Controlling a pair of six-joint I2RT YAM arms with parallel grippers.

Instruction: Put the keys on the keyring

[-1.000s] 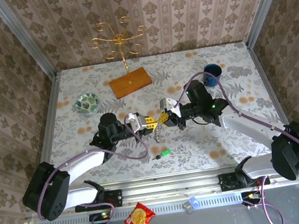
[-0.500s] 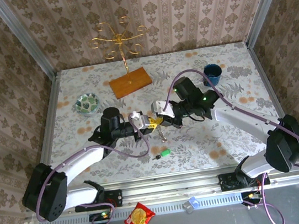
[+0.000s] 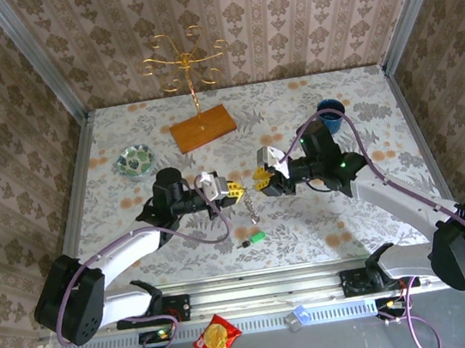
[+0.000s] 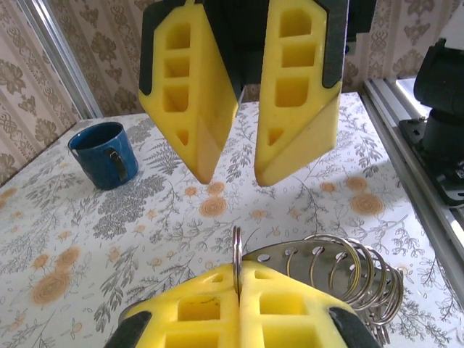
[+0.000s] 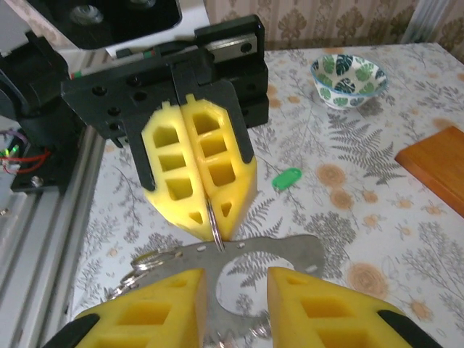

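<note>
The keyring (image 5: 286,250) is held up off the tabletop (image 3: 311,119), roughly mid-table, right between the two hands. Up close it's seen to be a flat greyish metal band with an oval hole in the middle and a row of tiny punched holes. A bunch of thin wire split rings (image 4: 348,268) is hung off one end.

The left hand (image 5: 206,217) is clamped tight on one thin ring (image 4: 237,254), which is pinched edge-on right at the fingertips, so the whole keyring is dangled from that.

The right hand (image 4: 235,174) is parted to a medium gap with nothing pinched in it. From its own camera the band is seen just over that gap, but whether it's actually touched can't be told.

One key (image 3: 258,237), with a bright green head, is seen lying flat on the tabletop just in front of the hands, towards the near edge and well apart from the keyring.
</note>
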